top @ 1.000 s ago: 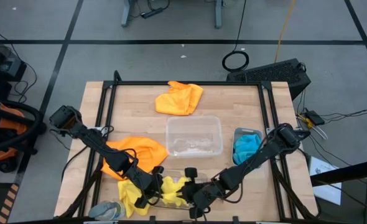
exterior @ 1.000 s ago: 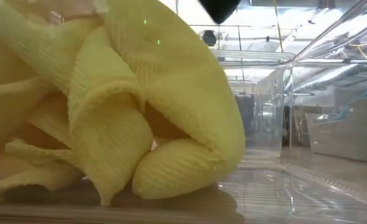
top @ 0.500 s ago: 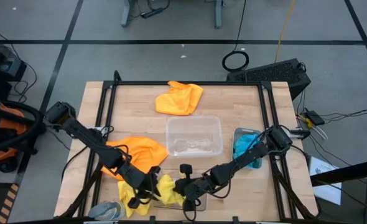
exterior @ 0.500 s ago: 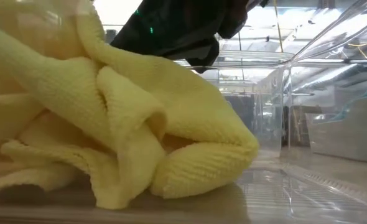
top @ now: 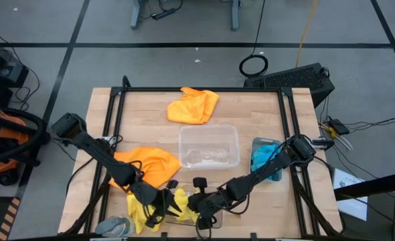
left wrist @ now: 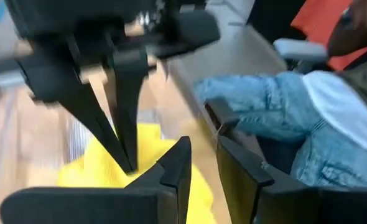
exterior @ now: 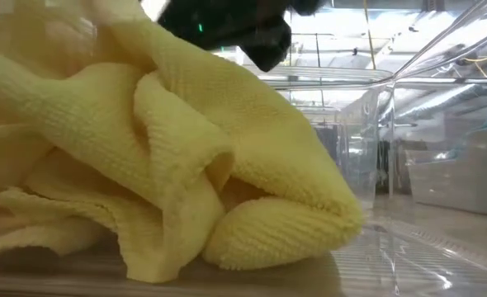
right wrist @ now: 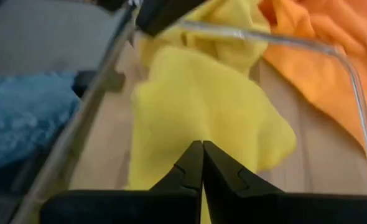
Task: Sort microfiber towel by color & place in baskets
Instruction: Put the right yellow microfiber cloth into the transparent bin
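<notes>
Two dark robot arms reach over a wooden bench toward its near edge. The right pincer is fully closed, its fingertips empty just above a yellow towel that lies crumpled in a clear basket directly beneath it. The left pincer sits just beside it on the left, its fingers slightly parted with nothing visibly between them; the yellow cloth lies just beyond its tips. More yellow cloth spills over the bench on the far side of the left pincer. Behind the left pincer, touching the yellow heap, a large orange towel lies spread with its long axis running left to right. Behind the right pincer stands an empty clear basket at the bench's middle, and beyond that a second orange towel lies bunched near the far edge. To the right of the right pincer, a narrow basket holds a blue towel. A small grey thing rests at the near left corner. A person in jeans sits close to the bench.
</notes>
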